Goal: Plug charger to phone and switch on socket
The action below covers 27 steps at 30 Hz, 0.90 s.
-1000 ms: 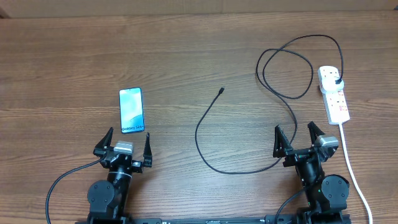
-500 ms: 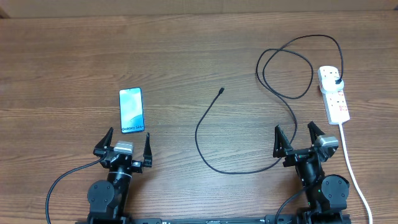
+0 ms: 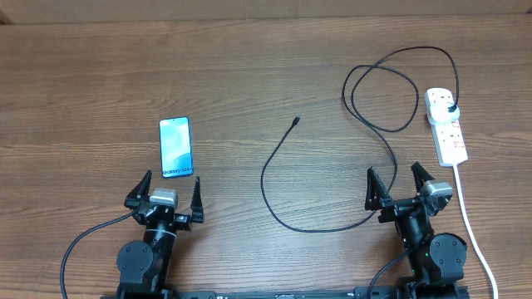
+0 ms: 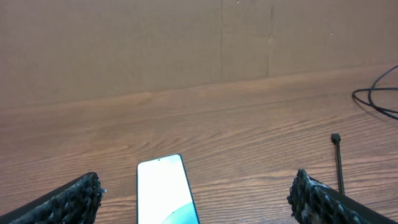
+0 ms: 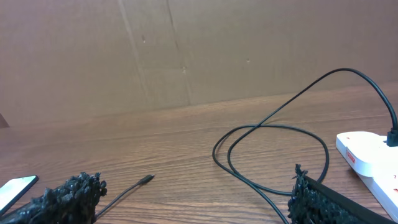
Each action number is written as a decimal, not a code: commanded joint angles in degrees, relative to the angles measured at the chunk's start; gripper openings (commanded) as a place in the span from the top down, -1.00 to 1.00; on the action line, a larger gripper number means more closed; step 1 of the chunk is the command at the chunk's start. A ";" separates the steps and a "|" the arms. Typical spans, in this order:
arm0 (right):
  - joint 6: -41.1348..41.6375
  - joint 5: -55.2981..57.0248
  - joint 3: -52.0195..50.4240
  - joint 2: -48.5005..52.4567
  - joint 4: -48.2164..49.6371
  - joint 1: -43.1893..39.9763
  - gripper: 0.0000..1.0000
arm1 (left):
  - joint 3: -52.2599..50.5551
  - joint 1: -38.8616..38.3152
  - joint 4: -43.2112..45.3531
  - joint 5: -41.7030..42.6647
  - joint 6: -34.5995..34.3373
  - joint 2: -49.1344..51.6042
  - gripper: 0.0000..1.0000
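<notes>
Left fingers (image 3: 140, 189) stand wide and empty near the phone (image 3: 175, 147); right fingers (image 3: 371, 187) likewise, near the charger (image 3: 296, 123) and socket (image 3: 449, 133).

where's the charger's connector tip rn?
Overhead view: the connector tip lies loose near the centre of the scene, right of the phone and well left of the power strip, not plugged into anything.

surface: brown wood-grain table (image 3: 249, 75), grain running 9 to 3 o'clock | backdrop: plain brown cardboard wall (image 4: 124, 50) along the table's 12 o'clock edge, faint vertical seams | light: even, diffuse
</notes>
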 commanded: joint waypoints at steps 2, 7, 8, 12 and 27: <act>-0.07 0.74 -0.61 -0.63 0.20 0.26 -1.00 | -0.33 0.28 0.02 0.28 -0.83 -0.61 -1.00; -0.07 0.74 -0.61 -0.63 0.20 0.26 -1.00 | -0.33 0.28 0.04 0.28 -0.83 -0.61 -0.99; -0.07 0.74 -0.61 -0.63 0.20 0.26 -1.00 | -0.33 0.28 0.04 0.28 -0.83 -0.61 -1.00; -0.07 0.74 -0.61 -0.63 0.20 0.26 -0.99 | -0.33 0.28 0.04 0.33 -0.83 -0.61 -1.00; -0.07 0.74 -0.61 -0.63 0.17 0.26 -0.99 | -0.33 0.28 0.28 1.16 -0.79 -0.61 -1.00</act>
